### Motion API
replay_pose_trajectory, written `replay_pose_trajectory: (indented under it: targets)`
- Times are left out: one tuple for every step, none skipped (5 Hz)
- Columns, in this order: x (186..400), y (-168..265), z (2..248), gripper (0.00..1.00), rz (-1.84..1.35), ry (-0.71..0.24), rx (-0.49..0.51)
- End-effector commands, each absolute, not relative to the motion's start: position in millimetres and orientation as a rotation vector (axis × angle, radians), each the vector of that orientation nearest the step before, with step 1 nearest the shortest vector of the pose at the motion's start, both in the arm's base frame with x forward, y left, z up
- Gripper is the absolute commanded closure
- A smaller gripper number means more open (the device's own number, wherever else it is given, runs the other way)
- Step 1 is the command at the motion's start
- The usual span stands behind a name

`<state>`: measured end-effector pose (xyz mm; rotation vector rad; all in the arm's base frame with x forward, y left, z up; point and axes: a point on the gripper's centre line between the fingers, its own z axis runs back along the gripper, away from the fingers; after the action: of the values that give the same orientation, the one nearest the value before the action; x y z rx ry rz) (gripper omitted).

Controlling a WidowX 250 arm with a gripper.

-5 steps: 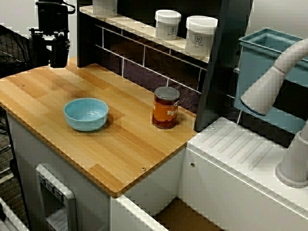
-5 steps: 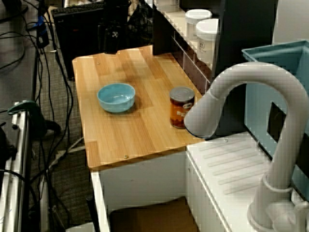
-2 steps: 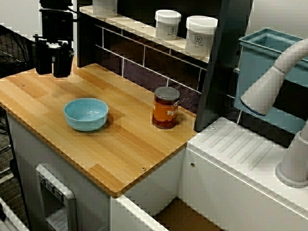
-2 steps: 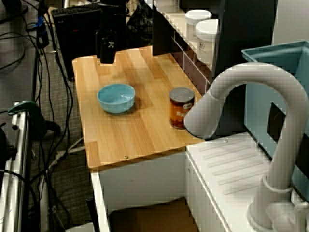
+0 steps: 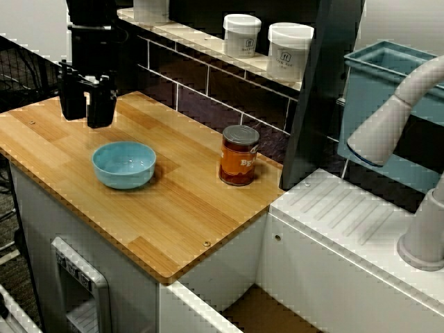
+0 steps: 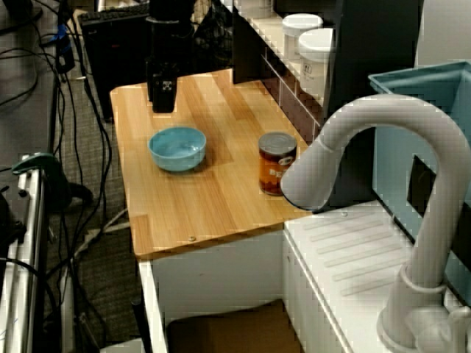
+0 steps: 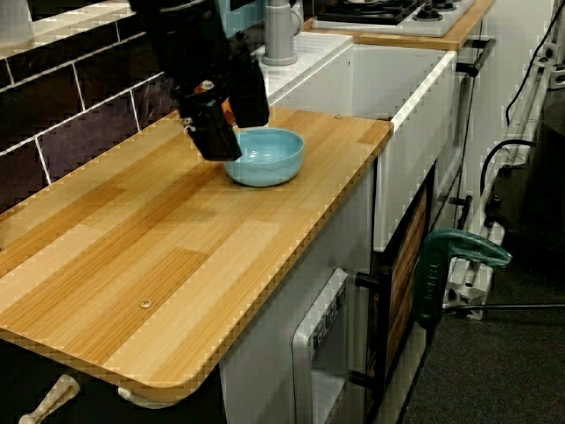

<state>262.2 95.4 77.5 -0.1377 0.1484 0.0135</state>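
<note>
My gripper (image 5: 87, 111) is positioned over the wooden counter (image 5: 173, 208), fingers pointing down. In the view across the counter toward the shelf, the two fingers (image 5: 101, 109) stand apart with a visible gap between them, and nothing is clamped in that gap. The nearest object is the light blue bowl (image 5: 124, 164). It sits upright and empty on the counter, near the gripper on the side toward the sink. In the view from over the faucet, the gripper (image 6: 163, 94) is beyond the bowl (image 6: 176, 148), clear of its rim. In the low view from the counter's far end, the gripper (image 7: 231, 124) overlaps the bowl (image 7: 269, 157); contact cannot be confirmed from that view. An orange can (image 5: 239, 155) with a metal lid stands upright, well apart from the bowl, close to the tiled back wall. Two white jars (image 5: 242, 35) occupy the shelf above it. A grey faucet (image 5: 388, 118) arches over the white sink unit.
</note>
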Motion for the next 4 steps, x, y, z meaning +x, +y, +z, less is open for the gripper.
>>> replay_pose_trajectory:
  targets:
    - [264,59,79,0.0,-0.037,0.035,-0.059]
    - [262,43,70,0.0,-0.053,0.035,-0.053]
    - [261,33,65,0.0,-0.052,0.034,-0.06]
    - [262,26,62,0.0,-0.045,0.044,-0.073]
